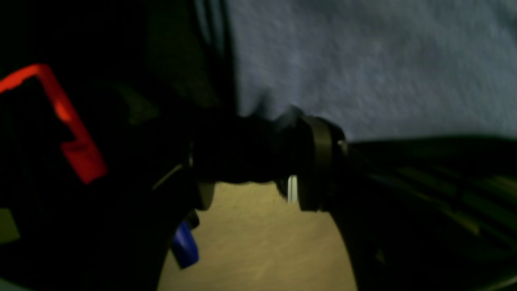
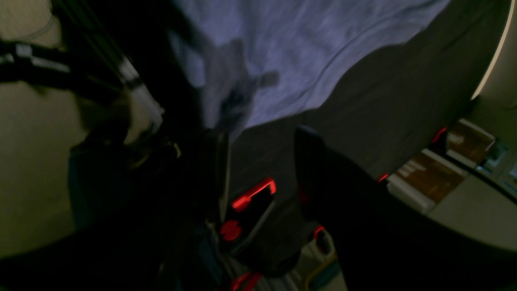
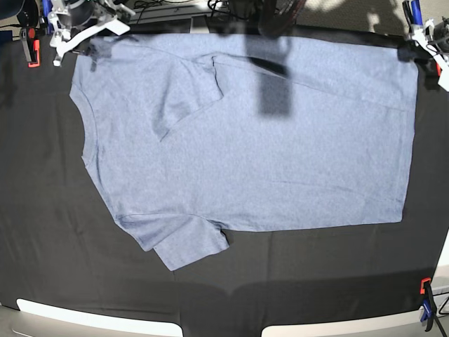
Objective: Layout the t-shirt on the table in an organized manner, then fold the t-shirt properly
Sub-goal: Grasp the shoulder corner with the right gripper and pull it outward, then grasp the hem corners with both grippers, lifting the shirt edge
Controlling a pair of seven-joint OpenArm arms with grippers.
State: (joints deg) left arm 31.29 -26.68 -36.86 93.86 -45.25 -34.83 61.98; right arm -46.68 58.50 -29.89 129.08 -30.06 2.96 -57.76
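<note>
Right tool [image 2: 262,141]: in my right wrist view its two dark fingers stand clearly apart with nothing between them. It hangs over black cloth just beside the edge of the t-shirt [image 3: 245,154].

Left tool [image 3: 426,35]: it sits at the bench's far corner, by the shirt's hem corner. My left wrist view is dark and blurred, so I cannot tell how far it is open or whether it holds cloth.

T-shirt: it lies spread flat across the middle of the bench [image 3: 42,246], plain side up. In the base view the collar is toward the left and the hem toward the right. The near sleeve lies out flat and the far sleeve is folded in over the body. A dark shadow falls across the far edge.

Bench: the black cloth cover shows faint creases and reaches well beyond the shirt on every side but the far one. An orange-and-blue clamp [image 3: 426,298] grips the near right edge and another clamp [image 3: 31,49] the far left corner.

Room: tan floor [image 1: 250,242] shows below the bench edge. Blurred brown and white furniture [image 2: 436,173] stands beyond it.
</note>
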